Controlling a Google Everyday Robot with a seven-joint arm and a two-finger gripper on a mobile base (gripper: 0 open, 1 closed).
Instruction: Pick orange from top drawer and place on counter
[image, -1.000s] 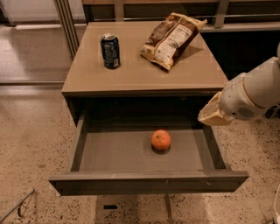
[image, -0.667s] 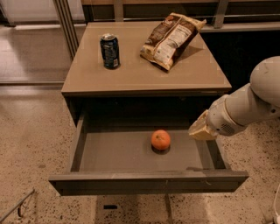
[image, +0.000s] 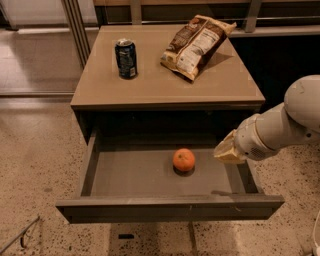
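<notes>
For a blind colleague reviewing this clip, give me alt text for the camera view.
A small round glossy orange lies in the open grey-brown top drawer, with the robot's tan-tipped gripper hovering just right of it, apart. On the flat tan counter above are an upright dark soda can and a brown chip bag.

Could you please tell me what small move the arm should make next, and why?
Probably ease the gripper down and across toward the orange. The orange lies on the bottom of the open top drawer, and the gripper hangs over the end of the drawer that is on the right of the picture, apart from the fruit.
</notes>
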